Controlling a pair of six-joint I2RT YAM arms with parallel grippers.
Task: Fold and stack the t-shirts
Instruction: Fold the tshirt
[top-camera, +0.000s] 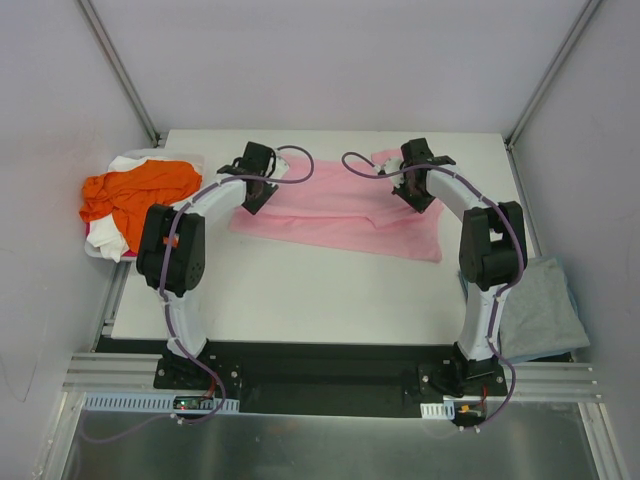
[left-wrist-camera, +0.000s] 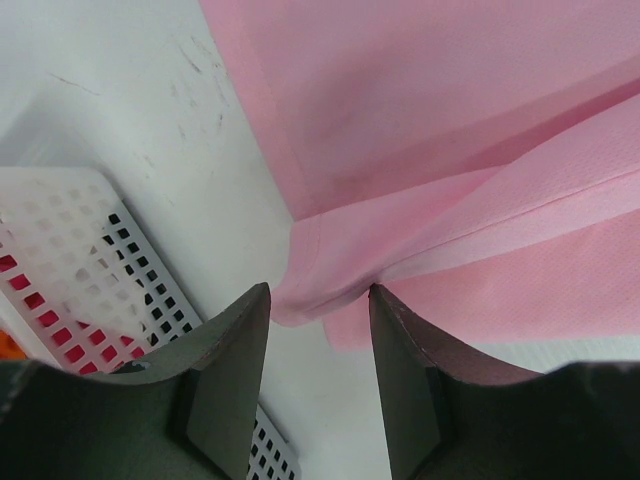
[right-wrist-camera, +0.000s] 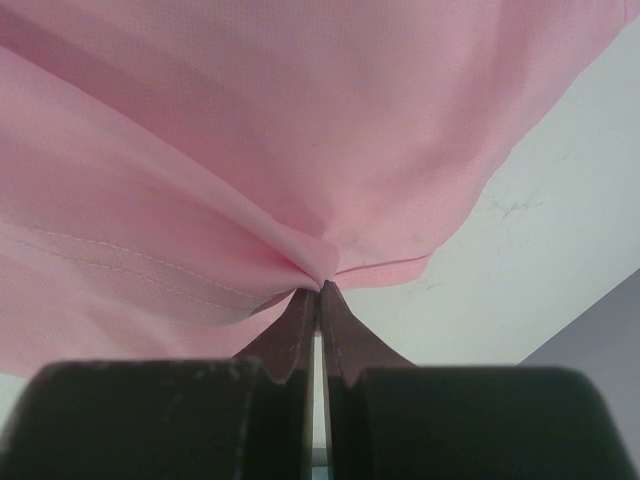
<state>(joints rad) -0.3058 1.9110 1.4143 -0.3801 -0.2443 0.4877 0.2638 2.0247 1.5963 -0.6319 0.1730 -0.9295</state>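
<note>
Near edge, approx 4 o'clock: grey-blue t-shirt (top-camera: 540, 310) lies crumpled, half off the tabletop (top-camera: 300, 290), beside the R arm base. Neither tool is near it.

Centre: pink t-shirt (top-camera: 340, 215) lies spread flat, long axis 9-to-3 o'clock across the tabletop. Near edge slopes down a little toward 3. One arm at each end of its far side, L arm at the 9 o'clock end, R arm at the 3 o'clock end.

R end: right tool (right-wrist-camera: 318, 295) has its jaws pressed together, pinching a pucker of pink cloth. Fabric fans out from the nip toward 12 o'clock in the wrist view. Grip looks good.

L end: left tool (left-wrist-camera: 318, 300) has its jaws spread, nothing held. Folded corner of the pink t-shirt sits right at the mouth at 12 o'clock, between the two finger tips. Contact w/ the pads: can't tell.

Judgement: next move is to open the R tool too. The corner is dead ahead, but the L tool just backs away, leaving the fold laid down. After that, the fold axis would run 9-to-3.

Far L, approx 10 o'clock: white basket (top-camera: 95, 250) holds the orange t-shirt (top-camera: 135, 190) and a white t-shirt (top-camera: 112, 238). It sits just beside the left tool, so watch clearance.
</note>
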